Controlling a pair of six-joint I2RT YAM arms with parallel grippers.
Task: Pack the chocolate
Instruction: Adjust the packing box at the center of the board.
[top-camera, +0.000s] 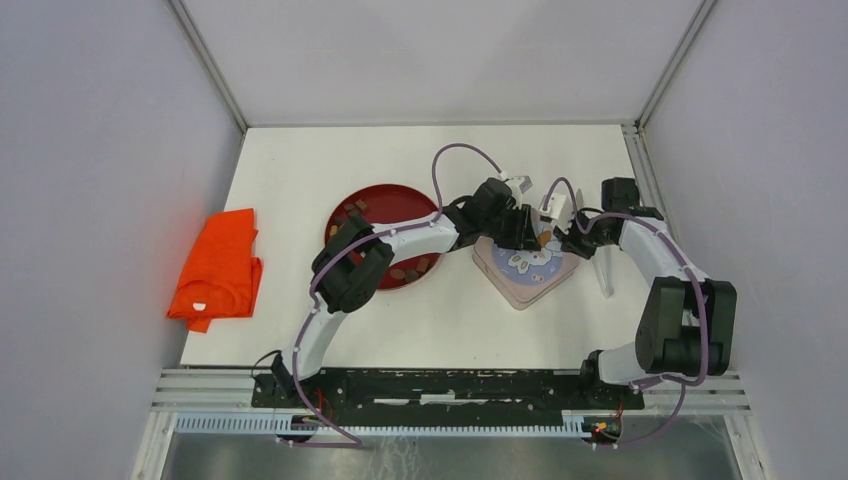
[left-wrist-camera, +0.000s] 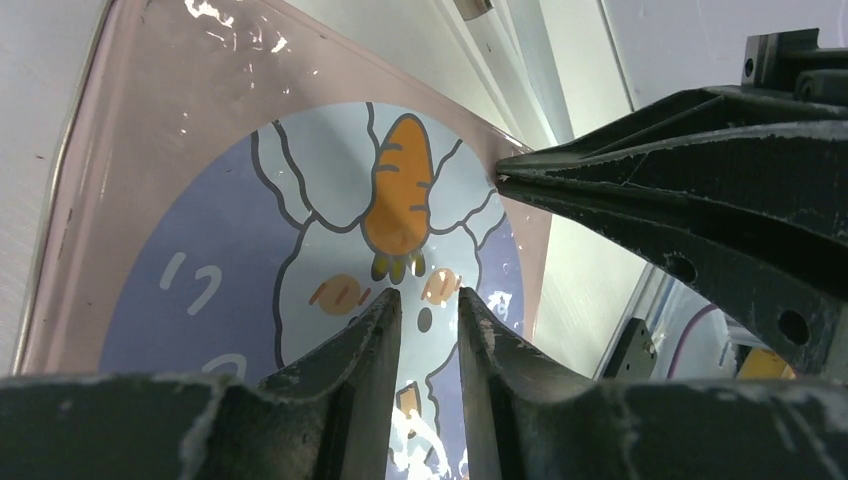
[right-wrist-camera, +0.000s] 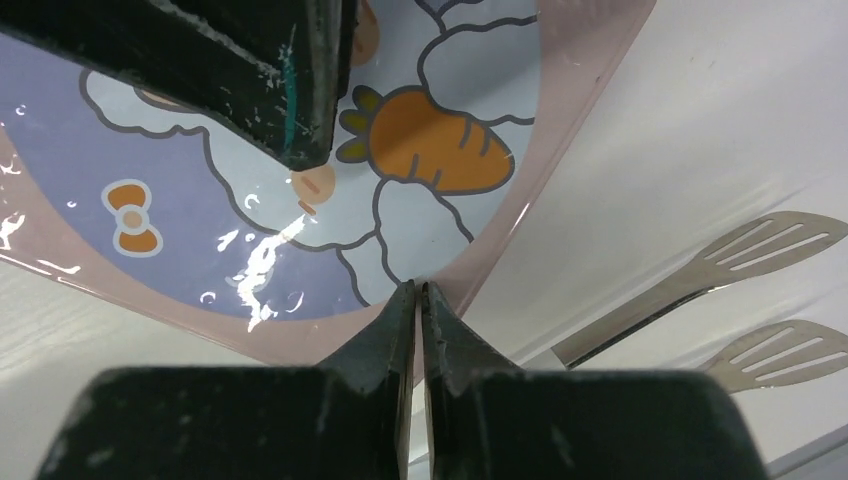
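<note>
— Where is the chocolate (top-camera: 357, 209) sitting right now?

— It is lying on the round red plate (top-camera: 400, 190), left of centre in the overhead view. A few small brown pieces are sitting near the plate's upper left rim. More are lying along its lower right edge, where the left arm is crossing over it.

— And the box?

— The pink box (top-camera: 520, 292) is resting on the white table (top-camera: 300, 170) just right of the plate, with one corner pointing toward the bottom of the frame. Its glossy top is showing a white rabbit and an orange carrot (left-wrist-camera: 398, 195) on a lilac circle, so I am not seeing inside it.

— What are the grippers doing?

— Both are hanging over that printed top, tips close to each other. The left gripper (left-wrist-camera: 430, 295) is pointing at the rabbit from the bottom centre of its own view. Its fingers are standing a little apart, with only the print showing in the gap. The right gripper (right-wrist-camera: 415, 287) is holding its fingers almost together, leaving just a thin slit. Its tips are sitting at the box's pink rim beside the carrot, but I cannot tell whether they are pinching that rim.

— Anything else around?

— A pair of slotted metal tongs (right-wrist-camera: 720, 255) is lying on the table right of the box. An orange cloth (top-camera: 218, 265) is lying folded at the far left of the overhead view, on the left edge of the table.
</note>
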